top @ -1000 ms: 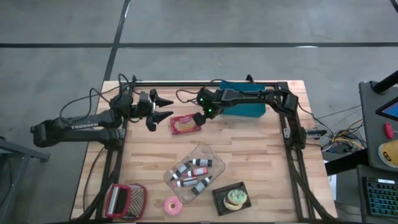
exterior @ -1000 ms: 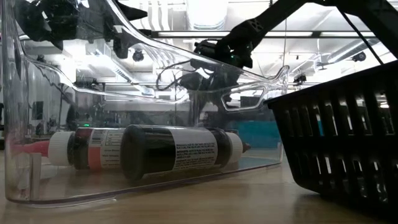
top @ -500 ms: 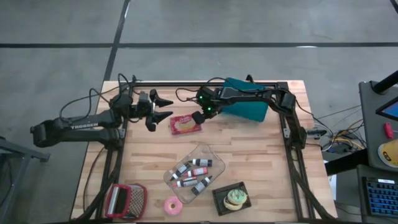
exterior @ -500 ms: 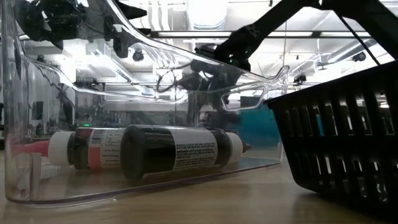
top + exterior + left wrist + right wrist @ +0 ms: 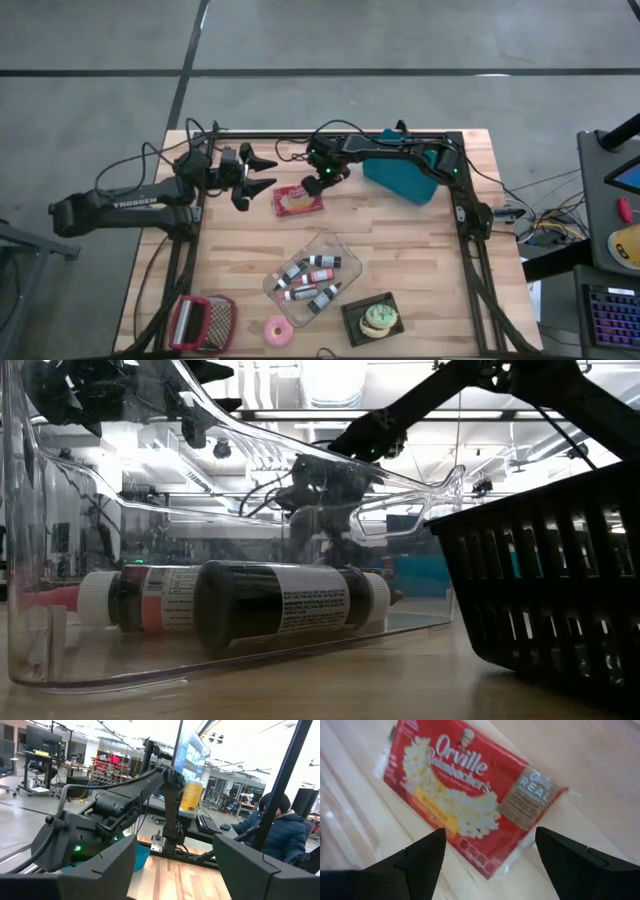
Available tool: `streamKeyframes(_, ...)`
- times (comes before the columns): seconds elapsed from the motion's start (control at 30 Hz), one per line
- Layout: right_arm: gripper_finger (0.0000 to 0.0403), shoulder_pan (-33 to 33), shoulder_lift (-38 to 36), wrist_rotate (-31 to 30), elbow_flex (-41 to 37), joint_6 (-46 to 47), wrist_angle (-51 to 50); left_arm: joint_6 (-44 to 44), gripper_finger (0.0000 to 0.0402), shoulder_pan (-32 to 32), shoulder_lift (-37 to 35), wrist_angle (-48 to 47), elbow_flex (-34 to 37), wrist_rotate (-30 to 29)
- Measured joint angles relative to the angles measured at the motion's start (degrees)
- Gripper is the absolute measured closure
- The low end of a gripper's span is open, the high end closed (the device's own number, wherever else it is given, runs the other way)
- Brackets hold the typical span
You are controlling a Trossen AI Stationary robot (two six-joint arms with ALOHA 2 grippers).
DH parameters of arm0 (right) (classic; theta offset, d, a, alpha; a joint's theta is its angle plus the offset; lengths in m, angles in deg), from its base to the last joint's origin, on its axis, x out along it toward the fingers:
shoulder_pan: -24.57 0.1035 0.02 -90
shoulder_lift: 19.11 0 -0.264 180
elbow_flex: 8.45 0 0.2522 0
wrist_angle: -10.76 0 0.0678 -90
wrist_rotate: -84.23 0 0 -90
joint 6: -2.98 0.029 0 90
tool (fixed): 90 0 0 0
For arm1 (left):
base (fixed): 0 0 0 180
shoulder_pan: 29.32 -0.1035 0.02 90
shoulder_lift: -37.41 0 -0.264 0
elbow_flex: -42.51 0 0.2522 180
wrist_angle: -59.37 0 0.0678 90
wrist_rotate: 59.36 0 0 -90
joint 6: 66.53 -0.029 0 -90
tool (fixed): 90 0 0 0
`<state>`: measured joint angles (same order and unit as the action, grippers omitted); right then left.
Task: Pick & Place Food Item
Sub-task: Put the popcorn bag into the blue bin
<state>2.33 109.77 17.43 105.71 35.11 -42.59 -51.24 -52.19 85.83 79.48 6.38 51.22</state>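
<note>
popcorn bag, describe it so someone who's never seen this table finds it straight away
Start at the teal bin along the wooden table's far edge, then look toward the two arms' meeting point. The flat red popcorn bag lies there, just beneath the right gripper, whose jaws are open. It alone is a flat red printed packet reading Orville Redenbacher's.
</note>
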Motion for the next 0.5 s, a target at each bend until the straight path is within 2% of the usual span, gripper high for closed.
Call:
streamKeyframes(0.33, 0.0101, -0.8, 2.1, 1.6, 0.5, -2.1, -3.0, -0.3, 0.0134, 0.0, 0.0, 0.0, 0.0, 0.0)
streamKeyframes(0.5, 0.0101, -0.7, 2.4, 6.4, 0.3, -2.6, 0.7, -1.1, 0.0135, 0.0, 0.0, 0.0, 0.0, 0.1)
